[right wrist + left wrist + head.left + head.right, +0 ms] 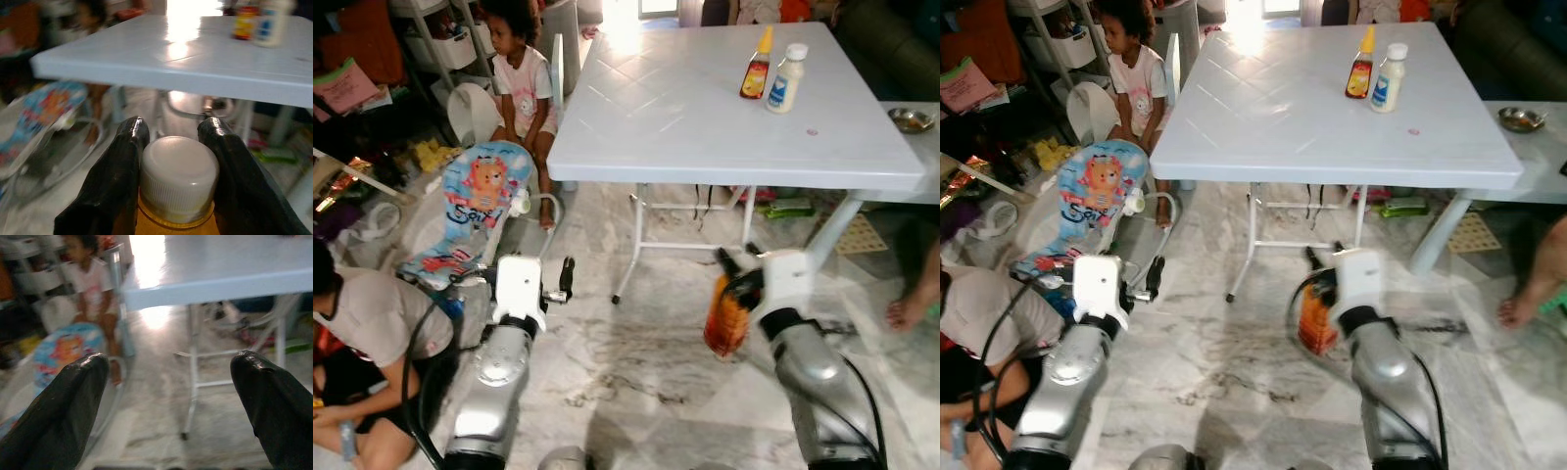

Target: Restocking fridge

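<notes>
Gripped just under its white cap, an orange bottle (177,188) is sitting between the two black fingers (115,186) of the right gripper (736,279), which are pinching its neck from both sides. From the head views the bottle is hanging below that gripper, over the marble floor (636,362), short of the white table (705,108) and lower than its top. Ahead of the gripper and higher up, toward the right side of the tabletop, a red sauce bottle (757,67) and a white bottle (785,80) are standing just beside each other. No fridge can be made out, so where the carried bottle is headed cannot be told.

Over on the other side, the left gripper (171,396) is holding nothing, its fingers spread wide and pointing toward the table legs, with a patterned baby bouncer (475,211) near it on its outer side.

Carrying well, by my judgement, means keeping the pinch firm on the neck and the bottle upright, since the grip is narrow and the body hangs free to swing. A child (524,73) is sitting beyond the bouncer, another person (372,333) is crouching close beside the left arm, and a bare foot (913,305) is resting on the floor off to the right gripper's outer side, so any walking or turning calls for slow moves and wide margins.
</notes>
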Motion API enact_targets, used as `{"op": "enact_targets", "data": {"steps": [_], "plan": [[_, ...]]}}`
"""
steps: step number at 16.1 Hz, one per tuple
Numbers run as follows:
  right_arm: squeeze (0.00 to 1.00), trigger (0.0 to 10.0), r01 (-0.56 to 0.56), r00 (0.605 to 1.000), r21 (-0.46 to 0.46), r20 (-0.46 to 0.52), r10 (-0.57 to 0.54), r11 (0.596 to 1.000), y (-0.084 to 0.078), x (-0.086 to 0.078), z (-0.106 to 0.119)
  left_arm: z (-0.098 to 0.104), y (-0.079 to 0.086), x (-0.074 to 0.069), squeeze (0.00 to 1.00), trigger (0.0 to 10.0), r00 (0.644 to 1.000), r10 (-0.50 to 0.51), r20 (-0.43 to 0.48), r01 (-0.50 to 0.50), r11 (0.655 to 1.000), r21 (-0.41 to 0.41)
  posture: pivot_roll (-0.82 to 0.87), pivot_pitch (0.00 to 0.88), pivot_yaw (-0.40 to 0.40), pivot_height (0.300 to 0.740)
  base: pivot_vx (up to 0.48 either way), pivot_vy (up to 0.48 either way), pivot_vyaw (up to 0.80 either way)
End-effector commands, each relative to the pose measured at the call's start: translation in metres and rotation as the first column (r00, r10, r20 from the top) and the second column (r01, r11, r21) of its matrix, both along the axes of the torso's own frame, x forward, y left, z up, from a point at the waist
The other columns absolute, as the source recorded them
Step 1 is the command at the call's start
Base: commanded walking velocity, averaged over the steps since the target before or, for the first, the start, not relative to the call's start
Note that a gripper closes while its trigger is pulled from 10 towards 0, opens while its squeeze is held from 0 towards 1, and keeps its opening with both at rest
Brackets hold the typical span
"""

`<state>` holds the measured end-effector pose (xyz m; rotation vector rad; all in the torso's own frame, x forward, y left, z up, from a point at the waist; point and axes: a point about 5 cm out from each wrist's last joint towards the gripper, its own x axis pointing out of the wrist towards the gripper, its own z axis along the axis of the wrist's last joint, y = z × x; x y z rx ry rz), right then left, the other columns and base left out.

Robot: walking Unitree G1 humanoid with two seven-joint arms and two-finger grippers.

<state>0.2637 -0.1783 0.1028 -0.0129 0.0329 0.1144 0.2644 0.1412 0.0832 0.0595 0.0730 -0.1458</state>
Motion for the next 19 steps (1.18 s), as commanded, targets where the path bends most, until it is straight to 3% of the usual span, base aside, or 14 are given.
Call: {"op": "enact_targets", "data": {"steps": [1, 2, 3, 4, 7, 8, 9, 10, 13, 15, 19], "plan": [[0.0, 10.0, 0.015, 0.996, 0.029, 0.083, -0.017, 0.999, 0.001, 0.009, 0.024, 0.014, 0.004, 0.006, 0.0, 10.0, 0.999, -0.008, 0.033, 0.008, 1.0, -0.008, -0.01, 0.0, 0.044, 0.74, 0.0, 0.0, 0.0], [0.0, 10.0, -0.073, 0.987, 0.038, 0.147, 0.066, 0.997, 0.01, 0.009, 0.029, 0.017, 0.004, 0.014, 0.0, 10.0, 0.995, -0.071, 0.073, 0.071, 0.997, 0.002, -0.06, 0.0, 0.091, 0.74, 0.0, 0.0, 0.0], [0.0, 10.0, -0.108, 0.987, 0.013, 0.122, 0.106, 0.994, 0.013, 0.009, 0.016, 0.012, 0.007, 0.024, 0.0, 10.0, 0.995, -0.058, 0.082, 0.052, 0.997, 0.064, -0.05, 0.0, 0.074, 0.74, 0.0, 0.0, 0.0], [0.0, 10.0, -0.059, 0.991, 0.033, 0.123, 0.054, 0.998, 0.01, 0.003, 0.017, 0.016, 0.009, 0.022, 0.0, 10.0, 0.997, -0.016, 0.075, 0.015, 1.0, 0.003, -0.05, 0.0, 0.063, 0.74, 0.0, 0.0, 0.0], [0.0, 10.0, 0.051, 0.993, -0.082, 0.106, -0.042, 0.995, 0.005, 0.006, 0.02, 0.02, 0.0, 0.017, 0.0, 10.0, 0.994, -0.051, 0.096, 0.053, 0.998, -0.02, -0.07, 0.0, 0.057, 0.74, 0.0, 0.0, 0.0], [0.0, 10.0, 0.049, 0.997, -0.037, 0.062, -0.047, 0.998, 0.005, 0.007, 0.017, 0.019, -0.002, 0.016, 0.0, 10.0, 0.994, -0.057, 0.096, 0.06, 0.998, -0.025, -0.07, 0.0, 0.058, 0.74, 0.0, 0.0, 0.0], [0.0, 10.0, 0.061, 0.994, 0.005, 0.091, -0.061, 0.998, 0.004, 0.009, 0.024, 0.02, -0.005, 0.016, 0.0, 10.0, 0.991, -0.085, 0.107, 0.087, 0.996, -0.011, -0.07, 0.0, 0.055, 0.74, 0.0, 0.0, 0.0], [0.0, 10.0, 0.113, 0.986, -0.08, 0.133, -0.102, 0.99, 0.001, 0.011, 0.028, 0.016, 0.001, 0.015, 0.0, 10.0, 0.994, -0.055, 0.099, 0.056, 0.998, -0.009, -0.05, 0.0, 0.051, 0.74, 0.0, 0.0, 0.0], [0.0, 10.0, 0.087, 0.99, -0.105, 0.124, -0.074, 0.991, 0.005, 0.006, 0.027, 0.008, 0.014, 0.007, 0.0, 10.0, 0.997, 0.02, 0.069, -0.019, 1.0, -0.017, -0.03, 0.0, 0.037, 0.74, 0.0, 0.0, 0.0], [0.0, 10.0, 0.061, 0.992, -0.121, 0.114, -0.047, 0.991, 0.011, -0.005, 0.023, 0.002, 0.013, -0.009, 0.0, 10.0, 0.998, 0.042, 0.043, -0.043, 0.999, 0.015, -0.01, 0.0, 0.027, 0.74, 0.0, 0.0, 0.8], [0.0, 10.0, 0.076, 0.994, -0.112, 0.092, -0.066, 0.991, 0.008, -0.01, 0.021, -0.01, 0.007, -0.02, 0.0, 10.0, 0.999, 0.051, -0.015, -0.051, 0.999, 0.008, -0.03, 0.0, 0.037, 0.74, 0.0, 0.0, 0.8]]}}
